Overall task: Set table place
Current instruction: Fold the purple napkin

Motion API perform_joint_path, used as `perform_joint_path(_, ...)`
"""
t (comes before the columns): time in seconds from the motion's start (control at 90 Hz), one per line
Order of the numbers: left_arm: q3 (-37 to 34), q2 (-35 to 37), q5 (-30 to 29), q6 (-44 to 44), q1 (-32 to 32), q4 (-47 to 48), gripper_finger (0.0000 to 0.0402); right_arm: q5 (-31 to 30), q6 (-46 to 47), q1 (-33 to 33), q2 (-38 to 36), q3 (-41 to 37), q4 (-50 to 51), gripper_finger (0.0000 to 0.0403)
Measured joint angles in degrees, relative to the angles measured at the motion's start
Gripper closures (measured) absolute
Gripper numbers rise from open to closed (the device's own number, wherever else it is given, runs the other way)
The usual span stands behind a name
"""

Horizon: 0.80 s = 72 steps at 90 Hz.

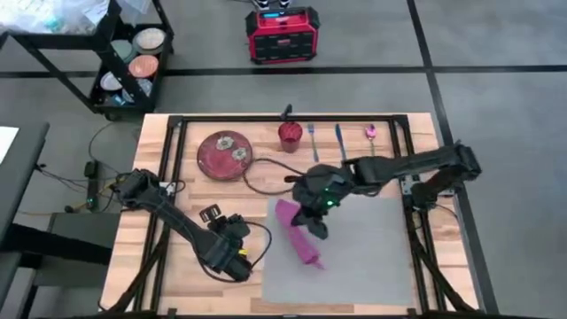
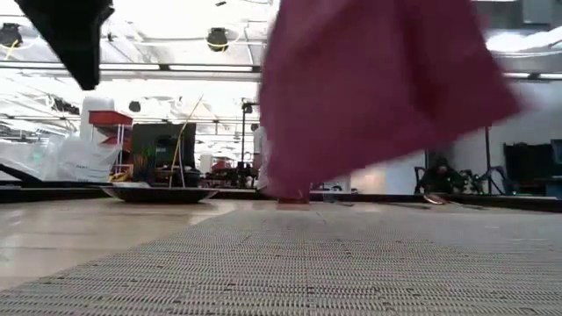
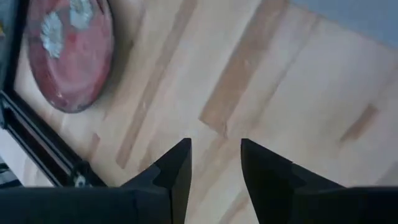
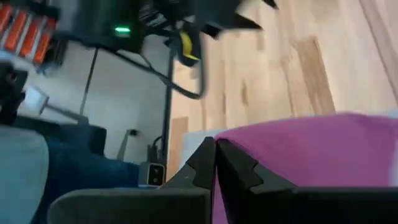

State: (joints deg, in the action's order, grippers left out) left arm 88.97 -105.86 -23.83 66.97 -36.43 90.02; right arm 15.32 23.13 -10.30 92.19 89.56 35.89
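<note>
My right hand [image 1: 312, 221] is pinched shut on the magenta cloth napkin [image 1: 296, 232], soft and draped over the left part of the grey woven placemat [image 1: 363, 257], which lies flat on the light plank surface [image 1: 177, 275]. My left hand [image 1: 241, 266] waits beside the placemat, fingers slightly apart, empty. No legible writing.

Dark jointed arms, green light, black cables.

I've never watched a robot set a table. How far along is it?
The grey placemat is already spread on the table. The right gripper holds the magenta napkin over it. The plate, cup and cutlery still wait at the far edge.
</note>
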Motion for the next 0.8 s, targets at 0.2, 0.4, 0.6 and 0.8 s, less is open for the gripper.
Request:
perform_joint_path(0.2, 0.0, 0.2, 0.1, 2.4, -0.8, 0.0, 0.0283, -8.3, -0.9, -1.6, -4.3, 3.0, 15.0, 0.0403)
perform_joint_path(0.4, 0.0, 0.2, 0.1, 4.2, -0.7, -0.2, 0.0283, -15.0, 7.2, -3.0, -7.8, -2.9, 42.3, 0.0403)
perform_joint_path(0.6, 0.0, 0.2, -0.2, 7.2, -0.7, -0.1, 0.0283, -7.5, 3.7, -3.0, -10.8, -15.5, 51.0, 0.0400)
perform_joint_path(0.8, 0.0, 0.2, -2.9, 13.2, -0.7, -1.1, 0.0283, -7.0, 0.6, -3.1, -12.5, -23.7, 50.3, 0.0375)
